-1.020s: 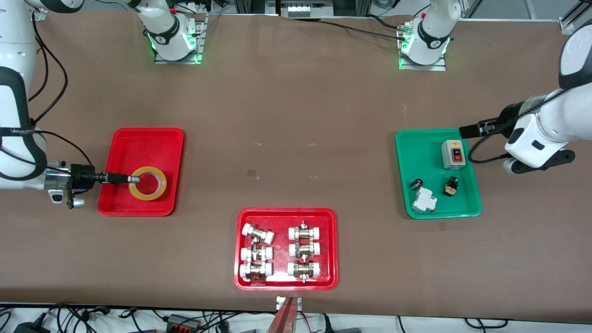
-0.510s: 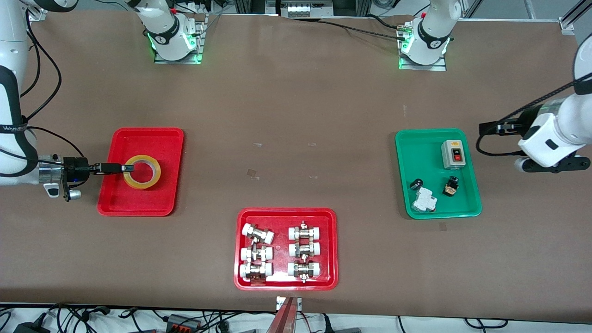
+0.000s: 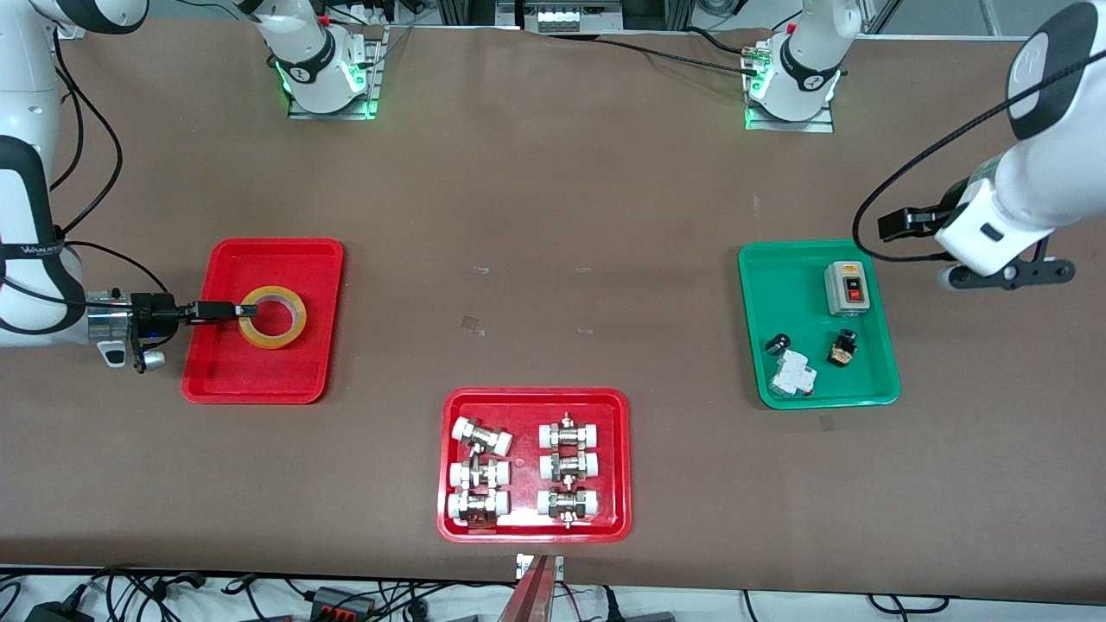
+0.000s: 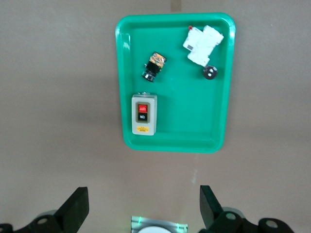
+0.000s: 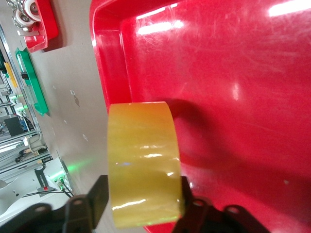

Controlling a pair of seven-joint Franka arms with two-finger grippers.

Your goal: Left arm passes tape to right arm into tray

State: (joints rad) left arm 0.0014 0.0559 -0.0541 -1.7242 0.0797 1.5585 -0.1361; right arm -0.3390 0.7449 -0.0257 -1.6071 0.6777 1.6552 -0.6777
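the right end effector point(image 3: 244, 308) is clamped on the tape point(image 3: 273, 317), holding it above the floor of the tray point(image 3: 259, 380) near the right arm's end of the counter point(image 3: 553, 216). the left end effector point(image 4: 144, 206), fingers spread wide and empty, hangs beside the green tray point(image 3: 782, 294) holding a switch box point(image 3: 847, 288) and small parts.

The left pincer point(image 4: 141, 206) is cut off at the wrist view's 6 o'clock edge; only two finger stubs show. The tape point(image 5: 143, 162) sits between the right pincer's point(image 5: 141, 204) fingertips. Small parts in the green tray point(image 3: 778, 276) are clear enough to tell apart.
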